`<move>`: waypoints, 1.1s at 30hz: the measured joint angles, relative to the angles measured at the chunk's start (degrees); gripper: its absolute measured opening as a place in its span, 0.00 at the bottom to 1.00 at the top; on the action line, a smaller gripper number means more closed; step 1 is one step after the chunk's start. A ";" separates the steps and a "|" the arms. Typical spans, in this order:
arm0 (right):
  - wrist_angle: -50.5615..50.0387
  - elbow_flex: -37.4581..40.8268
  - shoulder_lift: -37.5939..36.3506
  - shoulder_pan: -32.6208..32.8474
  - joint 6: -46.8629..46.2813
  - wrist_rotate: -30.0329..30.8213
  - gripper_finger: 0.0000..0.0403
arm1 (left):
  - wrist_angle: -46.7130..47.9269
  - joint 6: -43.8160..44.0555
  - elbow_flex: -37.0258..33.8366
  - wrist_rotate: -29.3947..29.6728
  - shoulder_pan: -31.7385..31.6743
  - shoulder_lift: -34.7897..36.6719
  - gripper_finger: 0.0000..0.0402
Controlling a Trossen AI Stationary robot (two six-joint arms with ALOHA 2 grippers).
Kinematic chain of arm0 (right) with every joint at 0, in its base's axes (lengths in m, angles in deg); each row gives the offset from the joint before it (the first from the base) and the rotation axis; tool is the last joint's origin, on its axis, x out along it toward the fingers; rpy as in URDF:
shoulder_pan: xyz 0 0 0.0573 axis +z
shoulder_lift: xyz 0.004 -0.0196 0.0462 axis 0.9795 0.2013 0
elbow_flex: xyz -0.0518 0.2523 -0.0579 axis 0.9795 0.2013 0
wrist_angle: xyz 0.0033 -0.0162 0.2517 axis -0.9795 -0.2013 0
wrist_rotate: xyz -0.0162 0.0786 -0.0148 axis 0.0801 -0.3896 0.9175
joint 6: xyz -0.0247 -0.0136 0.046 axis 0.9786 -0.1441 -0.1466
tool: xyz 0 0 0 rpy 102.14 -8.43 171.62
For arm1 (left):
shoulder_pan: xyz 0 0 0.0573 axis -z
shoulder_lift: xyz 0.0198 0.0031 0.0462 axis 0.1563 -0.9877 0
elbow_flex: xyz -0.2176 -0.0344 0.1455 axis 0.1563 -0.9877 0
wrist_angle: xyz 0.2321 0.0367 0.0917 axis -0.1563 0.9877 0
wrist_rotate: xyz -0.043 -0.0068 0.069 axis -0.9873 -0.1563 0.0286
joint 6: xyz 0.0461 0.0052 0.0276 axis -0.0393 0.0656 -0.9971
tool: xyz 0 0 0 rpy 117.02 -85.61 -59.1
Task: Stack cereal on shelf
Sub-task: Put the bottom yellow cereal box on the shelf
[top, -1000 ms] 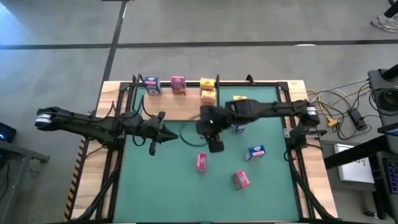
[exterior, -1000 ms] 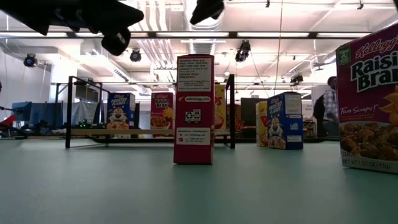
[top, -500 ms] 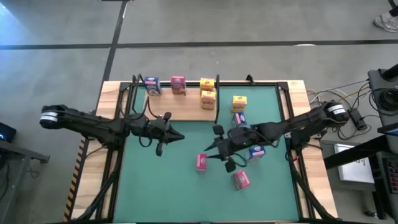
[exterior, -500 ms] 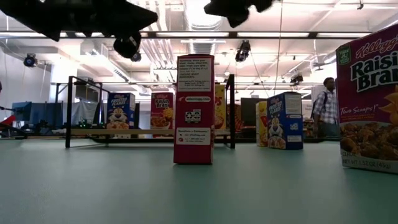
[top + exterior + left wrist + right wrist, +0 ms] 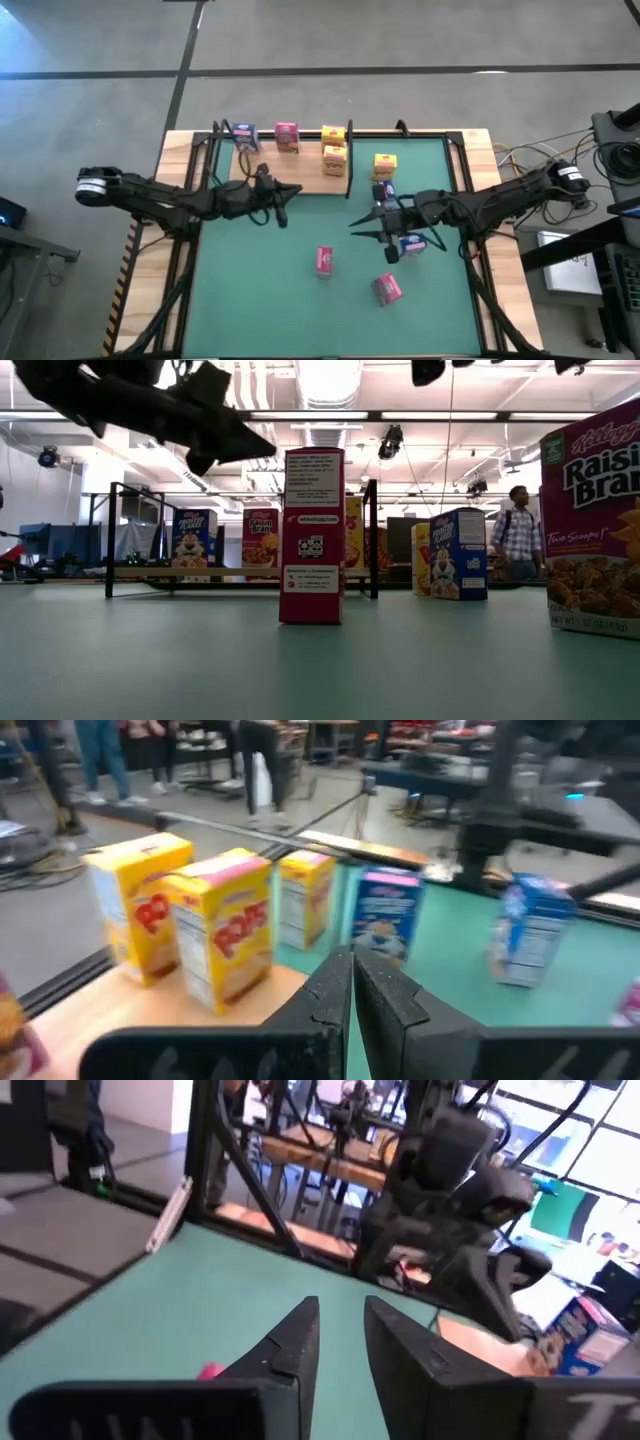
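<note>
The shelf [image 5: 300, 172] is a light-wood panel at the table's far side. A blue box [image 5: 245, 138], a pink box [image 5: 287, 136] and two yellow boxes [image 5: 334, 146] stand on it. On the green mat stand a yellow box [image 5: 385, 165], two blue boxes [image 5: 383, 190] [image 5: 410, 243] and two pink boxes [image 5: 324, 260] [image 5: 387, 288]. My left gripper [image 5: 292, 190] [image 5: 352, 982] is shut and holds nothing, hovering at the shelf's near edge. My right gripper [image 5: 352, 225] [image 5: 340, 1342] points toward the table's left, raised above the mat, narrowly open with nothing between its fingers.
Black frame posts [image 5: 110, 540] stand at the shelf's corners. The left arm [image 5: 450, 1190] fills the far part of the right wrist view. A person [image 5: 515, 530] stands in the room behind the table. Bare mat [image 5: 260, 290] lies at the near left.
My right gripper has drawn back from beside the shelf toward the table's right edge and has tipped from pointing down to level, facing left. My left gripper has moved toward the right and far, up to the shelf's near edge. No box has moved.
</note>
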 joint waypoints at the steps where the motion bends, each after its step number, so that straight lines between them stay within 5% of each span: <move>1: 0.17 0.93 -0.66 -0.03 0.47 0.06 0.18 | -0.19 -0.09 1.04 -0.38 -0.86 -1.01 0.00; 20: 1.08 5.77 -6.22 -0.15 0.62 3.16 0.04 | 15.96 -19.47 26.66 -3.05 -21.09 -22.47 0.00; 33: 0.53 7.35 -8.26 -0.15 1.96 3.44 0.04 | 12.94 -19.69 27.91 -3.11 -23.93 -29.01 0.00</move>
